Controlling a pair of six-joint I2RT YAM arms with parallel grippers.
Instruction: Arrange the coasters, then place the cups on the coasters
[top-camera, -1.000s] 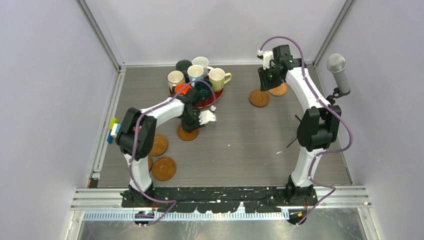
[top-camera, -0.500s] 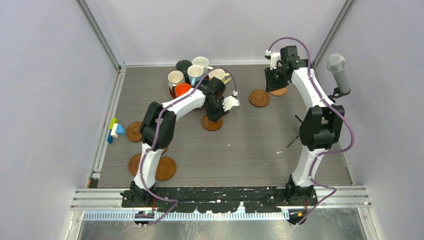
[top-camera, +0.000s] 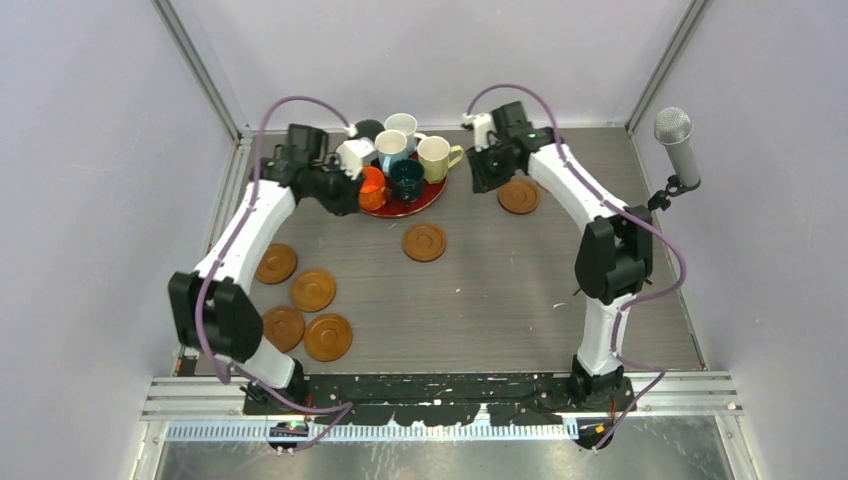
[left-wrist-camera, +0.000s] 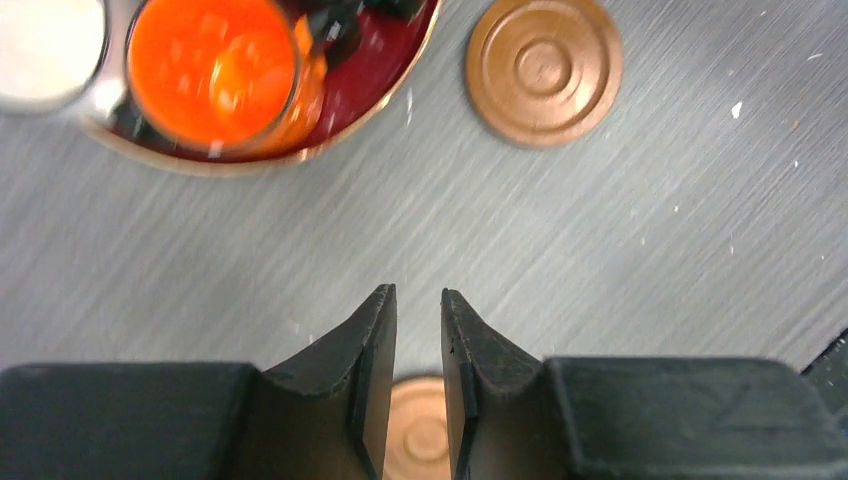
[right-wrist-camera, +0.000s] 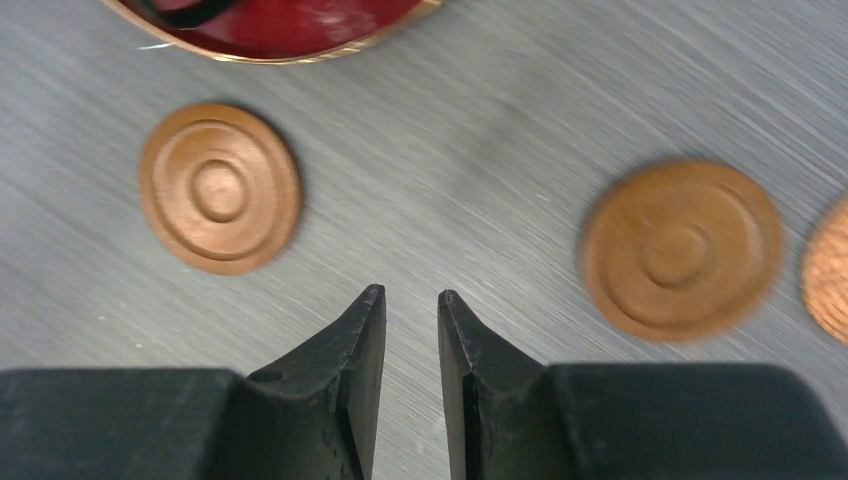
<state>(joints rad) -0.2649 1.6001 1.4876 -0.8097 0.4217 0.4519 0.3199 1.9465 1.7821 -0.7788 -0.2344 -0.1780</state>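
Note:
Several cups stand on the red tray (top-camera: 432, 190) at the back: orange (top-camera: 373, 186), teal (top-camera: 406, 179), pale yellow (top-camera: 435, 156), light blue (top-camera: 390, 146) and white (top-camera: 402, 124). Brown coasters lie at the centre (top-camera: 425, 242), the back right (top-camera: 519, 196) and the front left (top-camera: 313, 290). My left gripper (top-camera: 338, 195) hovers left of the tray beside the orange cup (left-wrist-camera: 215, 65). Its jaws are nearly together and empty (left-wrist-camera: 418, 292). My right gripper (top-camera: 483, 170) hangs between the tray and the back-right coaster (right-wrist-camera: 683, 248), jaws nearly together and empty (right-wrist-camera: 410, 292).
More coasters lie at the front left (top-camera: 275, 263), (top-camera: 283, 327), (top-camera: 328, 337). A microphone (top-camera: 676, 140) stands at the right wall. Metal frame rails border the table on the left (top-camera: 215, 250).
My left arm has swung from the table's middle back to the left of the tray, leaving a coaster at the centre. My right gripper has moved left toward the tray.

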